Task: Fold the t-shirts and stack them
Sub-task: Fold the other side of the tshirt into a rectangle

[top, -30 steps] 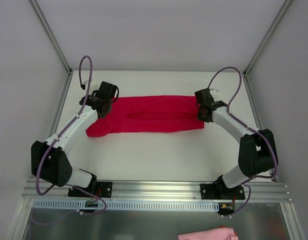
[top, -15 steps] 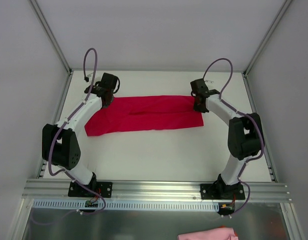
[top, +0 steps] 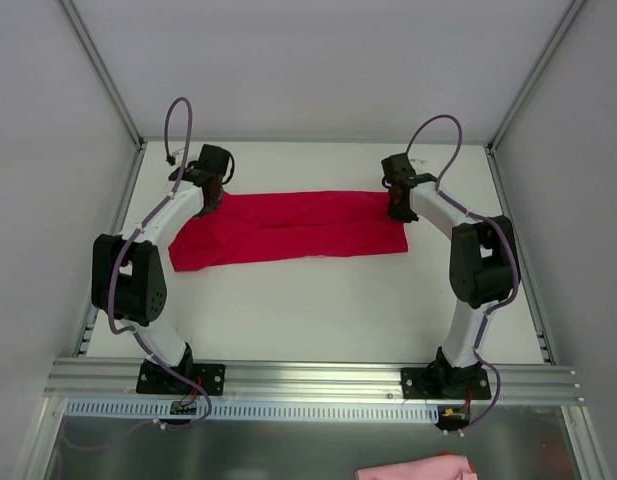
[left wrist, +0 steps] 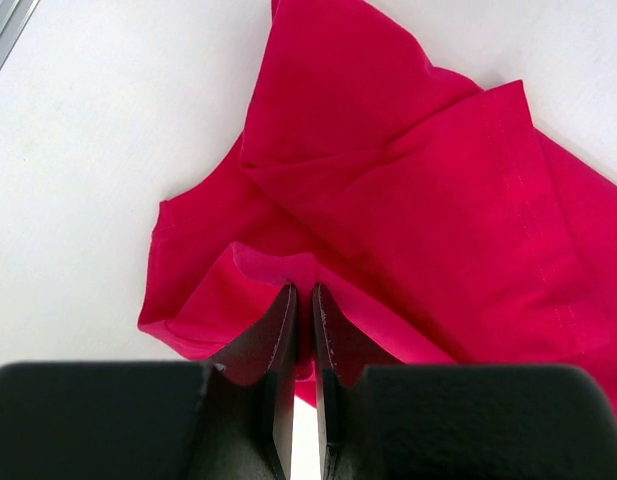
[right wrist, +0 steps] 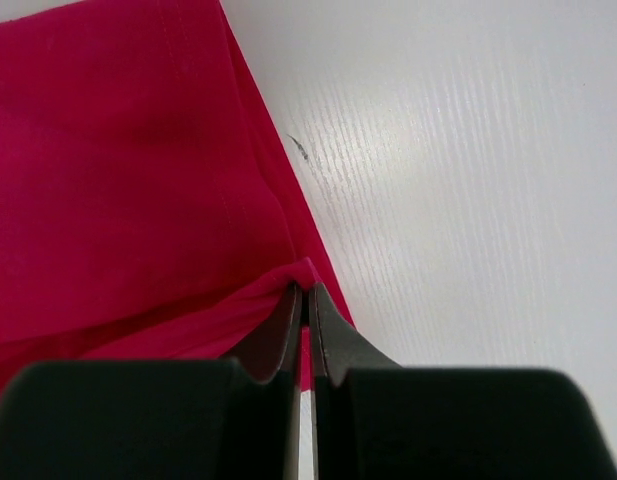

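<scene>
Since moment ago, left hand [left wrist: 301, 290] and right hand [right wrist: 305, 288] shifted nearer tabletop [top: 318, 300] far edge, each clenched on shirt [top: 298, 225] end; long fold looks almost set, release likely next.

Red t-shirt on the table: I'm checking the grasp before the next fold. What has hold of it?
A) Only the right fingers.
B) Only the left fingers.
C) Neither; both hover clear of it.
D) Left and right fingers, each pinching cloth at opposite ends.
D: the left fingers and the right fingers are each shut on a small raised pinch of the t-shirt, one at each end of it.
</scene>
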You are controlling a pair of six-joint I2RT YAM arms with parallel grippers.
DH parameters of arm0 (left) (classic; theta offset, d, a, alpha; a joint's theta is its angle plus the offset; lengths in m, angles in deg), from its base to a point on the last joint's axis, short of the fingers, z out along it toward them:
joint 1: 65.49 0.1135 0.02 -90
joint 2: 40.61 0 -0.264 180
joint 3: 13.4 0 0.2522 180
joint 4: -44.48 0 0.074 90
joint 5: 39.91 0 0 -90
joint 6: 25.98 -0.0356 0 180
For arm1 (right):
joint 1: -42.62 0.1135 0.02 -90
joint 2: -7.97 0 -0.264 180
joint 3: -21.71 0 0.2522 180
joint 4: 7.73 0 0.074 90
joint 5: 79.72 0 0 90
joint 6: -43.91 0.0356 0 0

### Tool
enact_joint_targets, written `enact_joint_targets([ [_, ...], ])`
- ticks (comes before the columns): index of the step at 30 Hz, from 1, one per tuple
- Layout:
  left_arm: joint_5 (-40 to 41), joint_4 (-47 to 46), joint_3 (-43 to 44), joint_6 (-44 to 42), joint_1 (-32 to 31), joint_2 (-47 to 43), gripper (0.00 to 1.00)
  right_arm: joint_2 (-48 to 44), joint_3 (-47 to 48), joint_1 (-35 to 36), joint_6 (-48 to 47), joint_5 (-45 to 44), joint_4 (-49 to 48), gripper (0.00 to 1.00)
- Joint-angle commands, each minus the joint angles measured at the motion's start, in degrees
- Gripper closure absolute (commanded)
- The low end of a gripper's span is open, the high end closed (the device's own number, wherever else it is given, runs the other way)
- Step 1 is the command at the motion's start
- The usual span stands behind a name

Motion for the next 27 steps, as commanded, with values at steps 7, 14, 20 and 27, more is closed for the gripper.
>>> enact_joint_targets([
  [7, -0.6, -1.0, 3.5, -2.4, 1.4, 2.7, 1.00, 3.1, 5.4, -0.8, -1.9, 0.3, 1.3, 0.98],
  [14, -1.0, -0.7, 6.1, -3.1, 1.7, 5.8, 1.00, 4.8, 7.3, -0.8, -2.3, 0.1, 1.9, 0.98],
  [20, -1.9, -0.1, 10.3, -4.1, 2.2, 10.7, 1.00, 7.0, 10.4, -0.7, -4.0, -0.1, 1.8, 0.93],
  [27, -2.1, -3.9, 8.7, -3.4, 2.4, 8.5, 0.34, 4.4, 9.2, 0.4, -7.1, -2.5, -4.3, 0.47],
])
